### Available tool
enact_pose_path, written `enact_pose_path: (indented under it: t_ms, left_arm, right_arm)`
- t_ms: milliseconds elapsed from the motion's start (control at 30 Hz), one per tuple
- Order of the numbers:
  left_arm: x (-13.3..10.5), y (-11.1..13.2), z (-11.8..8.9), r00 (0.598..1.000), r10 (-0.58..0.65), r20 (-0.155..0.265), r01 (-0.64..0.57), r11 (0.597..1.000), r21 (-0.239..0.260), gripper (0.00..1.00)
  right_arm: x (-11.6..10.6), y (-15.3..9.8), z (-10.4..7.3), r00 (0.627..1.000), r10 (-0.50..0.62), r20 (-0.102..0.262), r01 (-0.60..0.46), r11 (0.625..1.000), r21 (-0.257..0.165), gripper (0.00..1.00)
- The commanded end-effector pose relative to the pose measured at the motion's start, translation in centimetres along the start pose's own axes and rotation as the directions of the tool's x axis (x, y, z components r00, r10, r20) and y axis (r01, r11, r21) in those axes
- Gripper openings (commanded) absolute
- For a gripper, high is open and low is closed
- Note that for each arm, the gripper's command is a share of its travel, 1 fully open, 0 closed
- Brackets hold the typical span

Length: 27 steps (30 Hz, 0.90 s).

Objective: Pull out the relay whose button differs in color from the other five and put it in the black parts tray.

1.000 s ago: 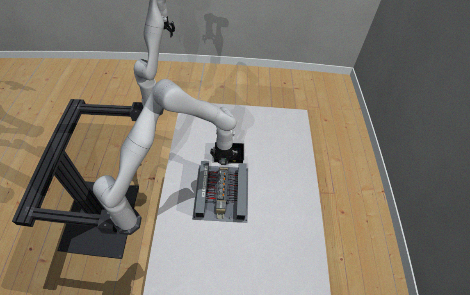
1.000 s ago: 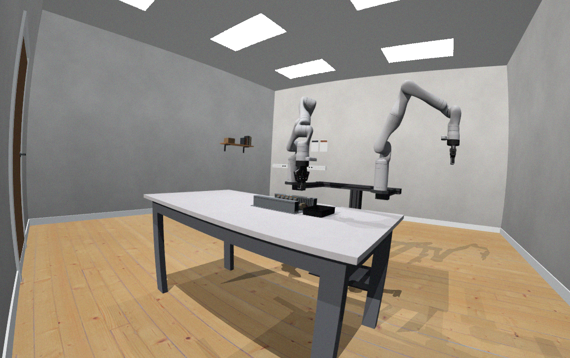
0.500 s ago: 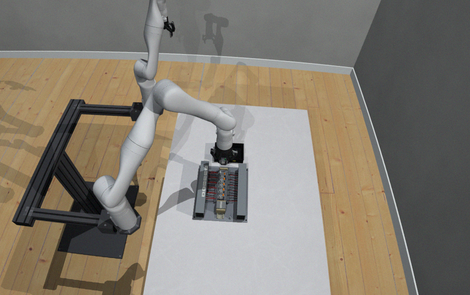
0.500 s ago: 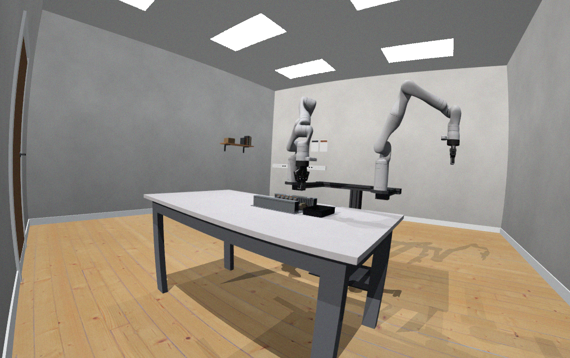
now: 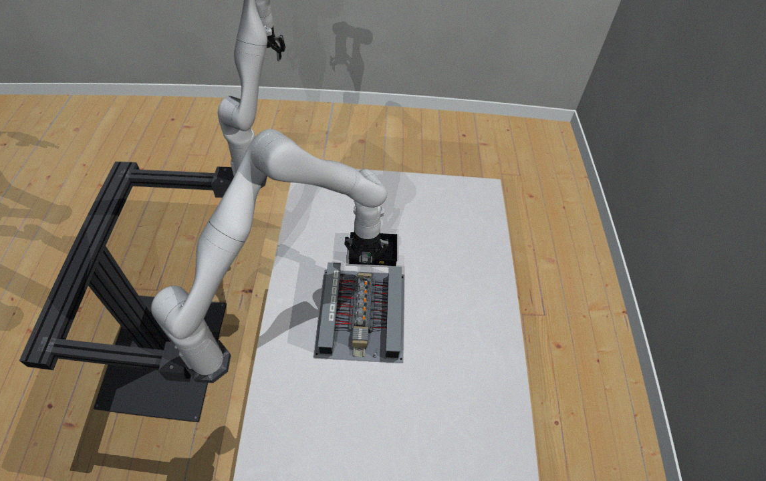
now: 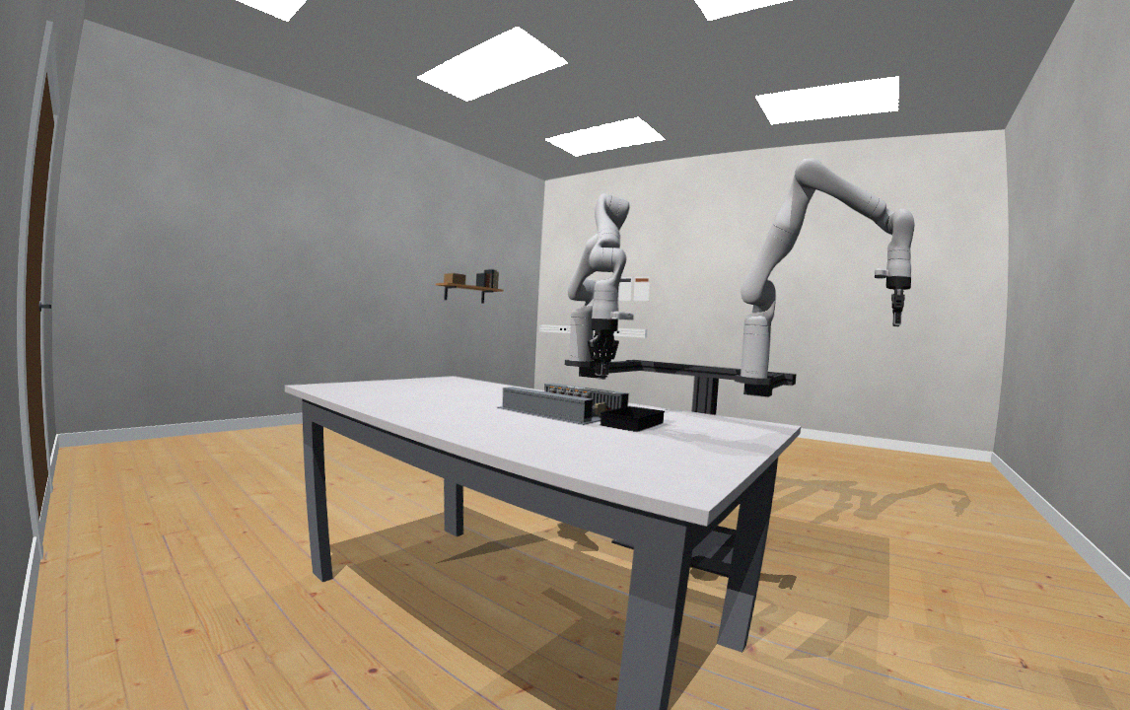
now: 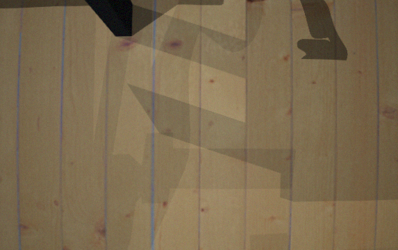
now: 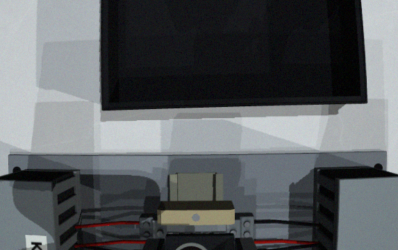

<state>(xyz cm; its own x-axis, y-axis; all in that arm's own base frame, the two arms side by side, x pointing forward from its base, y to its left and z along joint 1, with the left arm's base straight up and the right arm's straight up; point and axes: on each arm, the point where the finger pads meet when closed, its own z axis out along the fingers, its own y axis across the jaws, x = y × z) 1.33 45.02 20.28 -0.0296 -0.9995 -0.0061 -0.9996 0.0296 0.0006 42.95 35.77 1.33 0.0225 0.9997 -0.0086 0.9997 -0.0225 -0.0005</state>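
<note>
- Relay is gripped in the right hand, raised above the panel, outside the tray.
- Its button color can't be made out; the lower edge of the right wrist view cuts it off.
- Panel looks flat on the table; the remaining relays are too small to judge for lean.
- Right hand partly hides the tray from above; the wrist view crops its far end.
- Left hand is open, well apart from the table.
</note>
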Motion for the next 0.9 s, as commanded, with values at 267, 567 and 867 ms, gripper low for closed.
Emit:
enact_pose_path:
  t_ms: [267, 567, 867]
  left_arm:
    - [0.0, 0.0, -0.1, 1.000, 0.000, 0.002, 0.000, 1.000, 0.000, 1.000]
    - [0.0, 0.0, -0.1, 1.000, 0.000, 0.002, 0.000, 1.000, 0.000, 1.000]
    - [0.0, 0.0, -0.1, 1.000, 0.000, 0.002, 0.000, 1.000, 0.000, 1.000]
  right_arm:
    - [4.5, 0.9, -0.1, 1.000, 0.000, -0.001, 0.000, 1.000, -0.001, 0.347]
    - [8.4, 1.5, -0.1, 1.000, 0.000, -0.001, 0.000, 1.000, -0.001, 0.347]
    - [11.0, 2.0, -0.1, 1.000, 0.000, -0.001, 0.000, 1.000, -0.001, 0.347]
